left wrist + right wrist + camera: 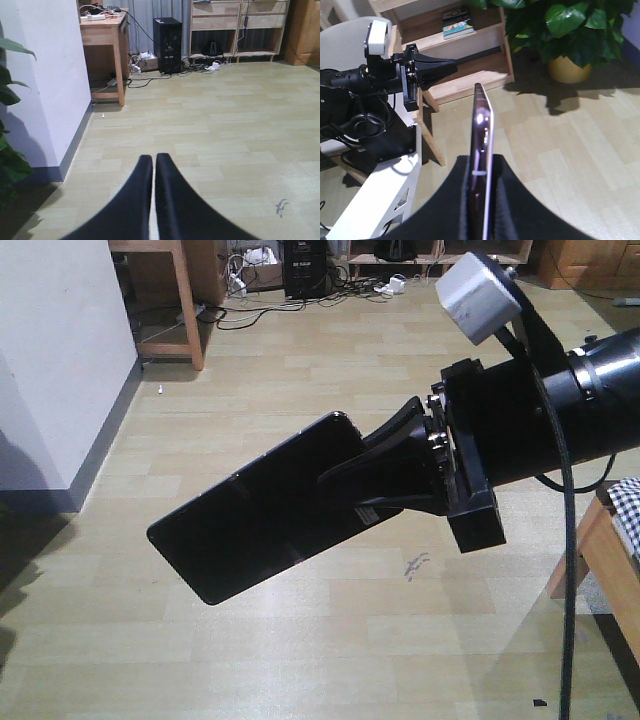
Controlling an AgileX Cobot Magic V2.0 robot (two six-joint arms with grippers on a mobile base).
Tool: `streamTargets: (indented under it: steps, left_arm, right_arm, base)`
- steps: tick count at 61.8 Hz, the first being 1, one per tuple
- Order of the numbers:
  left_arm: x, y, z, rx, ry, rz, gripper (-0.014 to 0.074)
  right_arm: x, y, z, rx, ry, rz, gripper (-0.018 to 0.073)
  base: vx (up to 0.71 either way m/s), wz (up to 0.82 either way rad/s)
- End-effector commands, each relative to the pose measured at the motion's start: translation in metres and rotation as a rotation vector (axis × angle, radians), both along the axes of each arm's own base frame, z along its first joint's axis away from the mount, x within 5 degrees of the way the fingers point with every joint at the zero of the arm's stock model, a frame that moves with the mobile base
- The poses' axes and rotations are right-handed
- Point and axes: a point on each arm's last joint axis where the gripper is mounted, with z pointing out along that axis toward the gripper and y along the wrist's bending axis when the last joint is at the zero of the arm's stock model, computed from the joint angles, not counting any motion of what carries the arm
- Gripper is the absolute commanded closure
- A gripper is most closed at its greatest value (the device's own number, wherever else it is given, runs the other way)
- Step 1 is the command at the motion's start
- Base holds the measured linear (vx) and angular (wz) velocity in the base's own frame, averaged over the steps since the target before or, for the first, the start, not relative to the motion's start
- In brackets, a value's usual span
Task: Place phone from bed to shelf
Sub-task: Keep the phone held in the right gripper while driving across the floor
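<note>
So, the phone (255,515) is clamped at one end by the right gripper (481,166), with the jaws closed down to just the slab's thickness and one finger on each flat face. It's held up in the air over the pale wood-look floor (300,640). The glossy black face is turned to the front camera, and the free end is angled down and to the left in that view. From the right wrist view it's seen edge-on, and the pinkish rim can be made out. A small pale sticker (367,512) is seen at the gripped end, but the print is too tiny to be read, sadly. A corner of the bed (628,502), gingham over a wooden frame, is caught at the right edge, well apart from the phone. The shelf (475,82) is seen beyond the phone's tip, not touched by it. A book (457,22) is laid on an upper board, cover text not legible. The left gripper (153,159) is pressed nearly closed, only a sliver of gap, nothing held.
</note>
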Motion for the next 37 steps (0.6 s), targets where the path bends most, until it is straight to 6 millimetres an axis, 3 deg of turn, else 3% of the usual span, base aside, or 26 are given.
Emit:
streamTargets:
  steps: [1,37]
  left_arm:
    - [0.0004,0.0006,0.0062,-0.009,-0.072,0.006,0.0596]
    - [0.0004,0.0006,0.0062,-0.009,-0.072,0.006,0.0596]
  right_arm:
    - [-0.0143,0.0001,0.0220,0.094,-0.012,0.052,0.0564]
    - [-0.0143,0.0001,0.0220,0.094,-0.012,0.052,0.0564]
  base:
    - [0.22,-0.08]
    - [0.23,-0.07]
